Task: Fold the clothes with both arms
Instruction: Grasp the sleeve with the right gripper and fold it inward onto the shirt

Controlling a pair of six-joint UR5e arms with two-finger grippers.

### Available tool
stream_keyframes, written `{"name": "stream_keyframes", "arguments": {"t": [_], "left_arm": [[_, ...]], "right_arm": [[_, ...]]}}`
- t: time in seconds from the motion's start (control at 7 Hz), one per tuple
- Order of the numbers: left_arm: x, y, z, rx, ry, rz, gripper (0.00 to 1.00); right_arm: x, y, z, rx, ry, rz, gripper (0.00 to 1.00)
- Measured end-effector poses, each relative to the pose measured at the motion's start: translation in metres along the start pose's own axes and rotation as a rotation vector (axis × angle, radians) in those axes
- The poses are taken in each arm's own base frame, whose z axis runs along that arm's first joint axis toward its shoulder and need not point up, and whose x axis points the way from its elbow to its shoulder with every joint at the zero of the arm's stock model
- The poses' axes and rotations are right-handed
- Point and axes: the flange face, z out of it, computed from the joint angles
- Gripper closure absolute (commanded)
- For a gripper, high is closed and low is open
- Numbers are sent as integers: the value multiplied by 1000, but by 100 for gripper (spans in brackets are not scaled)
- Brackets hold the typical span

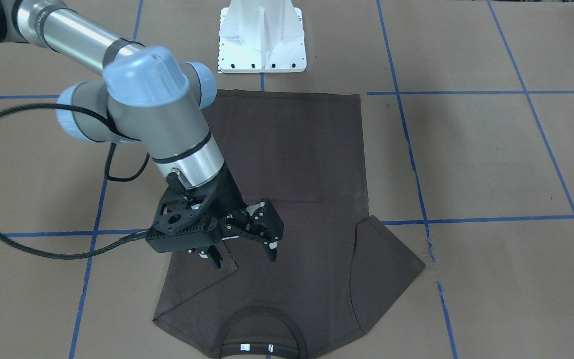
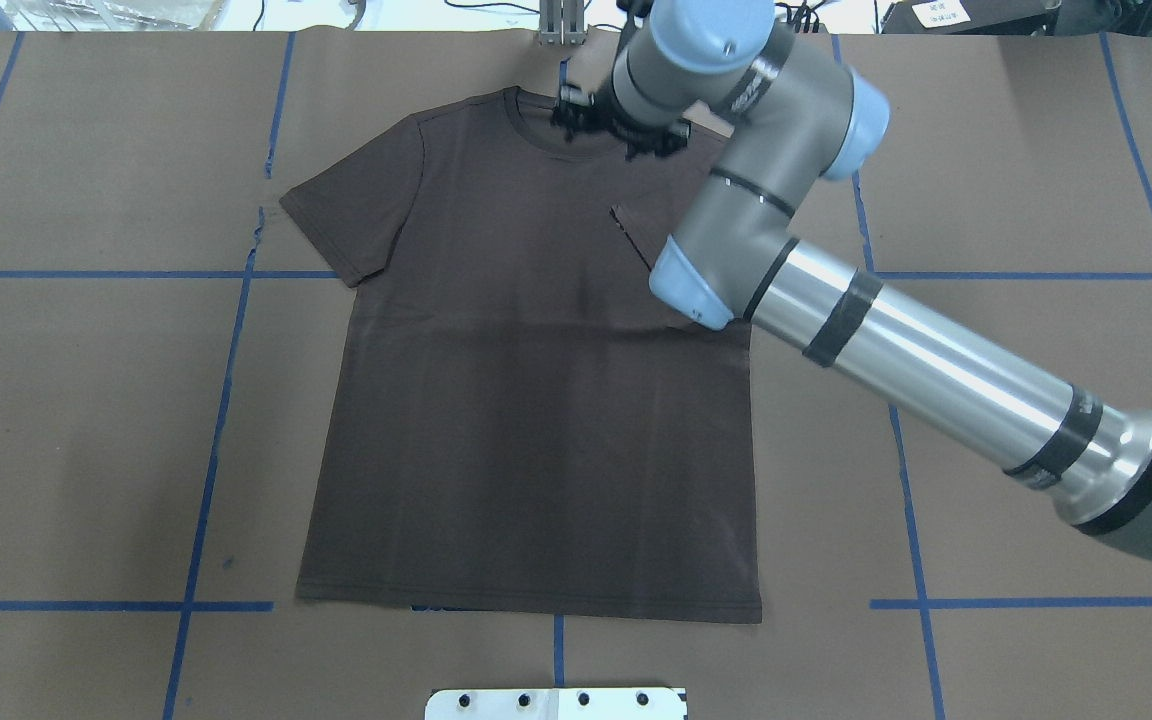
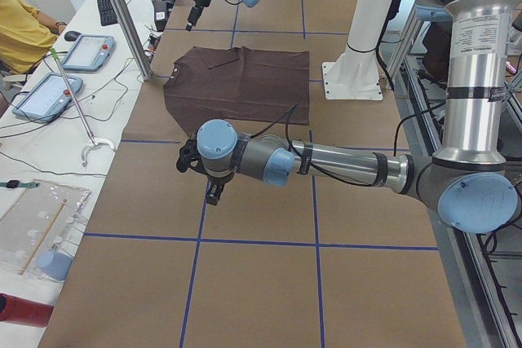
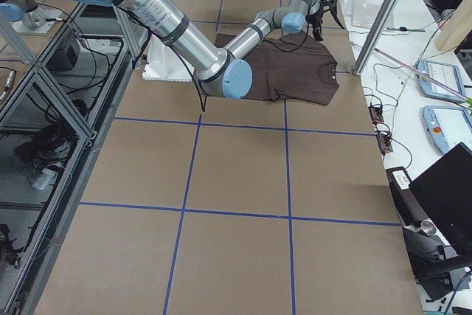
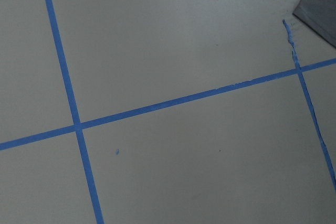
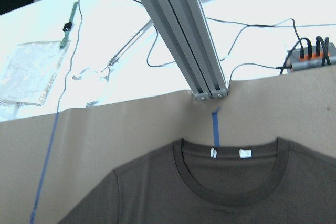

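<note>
The dark brown T-shirt (image 2: 536,400) lies flat on the brown paper, collar away from the robot. It also shows in the front view (image 1: 292,164). Its sleeve (image 2: 636,235) on my right side is folded in over the chest; the other sleeve (image 2: 351,215) is spread out. My right gripper (image 1: 243,257) is open and empty, well above the chest near the folded sleeve. The right wrist view shows the collar (image 6: 228,182) with white tags. My left gripper (image 3: 212,191) hovers over bare paper left of the shirt; it is open.
The white pedestal base (image 1: 262,40) stands at the shirt's hem side. Blue tape lines (image 5: 73,119) grid the paper. An aluminium post (image 6: 184,35) rises beyond the collar. A side bench holds tablets (image 3: 81,50) and cables. A person in yellow (image 3: 20,30) sits there.
</note>
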Motion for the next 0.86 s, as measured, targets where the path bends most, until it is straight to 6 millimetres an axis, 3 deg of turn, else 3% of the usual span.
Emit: {"name": "stream_keyframes", "arguments": {"t": [0.14,0.29,0.86], "left_arm": [[0,-1,0,11,1,17,0],[3,-4,-1,23,2,35,0],[21,-18,-3,75,14,32,0]], "right_arm": [[-4,-31,-24,68,-39,-7,0],[-9,-48,-42,107,-65,8,0],[-20,-56,-67,129,-107,91,0]]}}
